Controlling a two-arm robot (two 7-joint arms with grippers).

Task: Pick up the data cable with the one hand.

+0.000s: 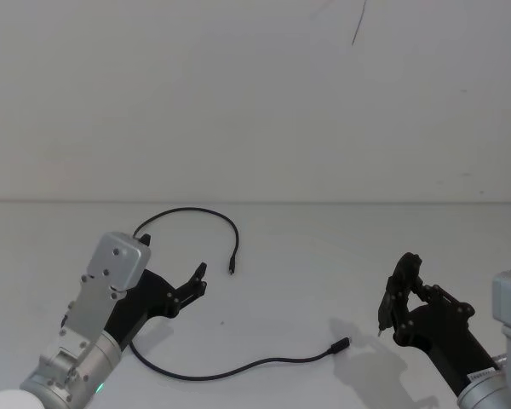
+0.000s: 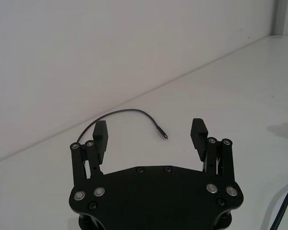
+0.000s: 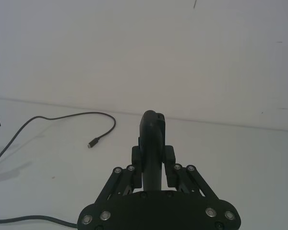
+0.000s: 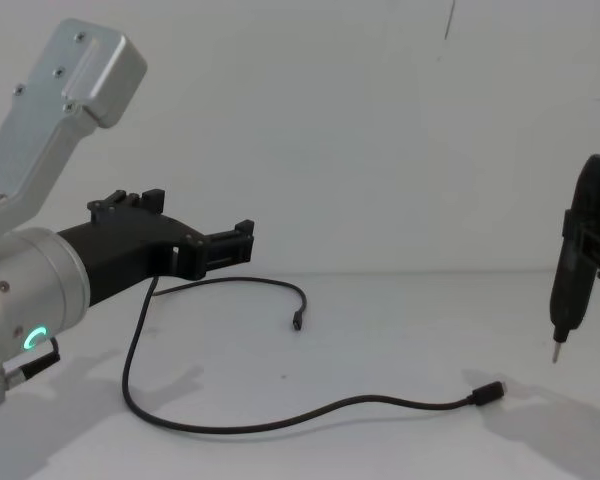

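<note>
White wall (image 1: 238, 85) backs a white table (image 1: 341, 256). At the left, the left gripper (image 1: 199, 279) hangs above the table with its 2 fingers (image 2: 100, 134) spread wide, holding and touching nothing. A green ring light (image 4: 32, 338) glows on its silver arm.

The data cable (image 1: 196, 210) lies loose on the table, looping under that arm. One plug (image 1: 232, 269) rests near the fingertips at 2 o'clock. The other plug (image 1: 342, 344) lies well apart at 4 o'clock.

At the right, the right gripper (image 1: 402, 294) is clamped on a black screwdriver-like tool (image 4: 570, 290), metal tip down, above the table. A label on that arm is too small to read.
</note>
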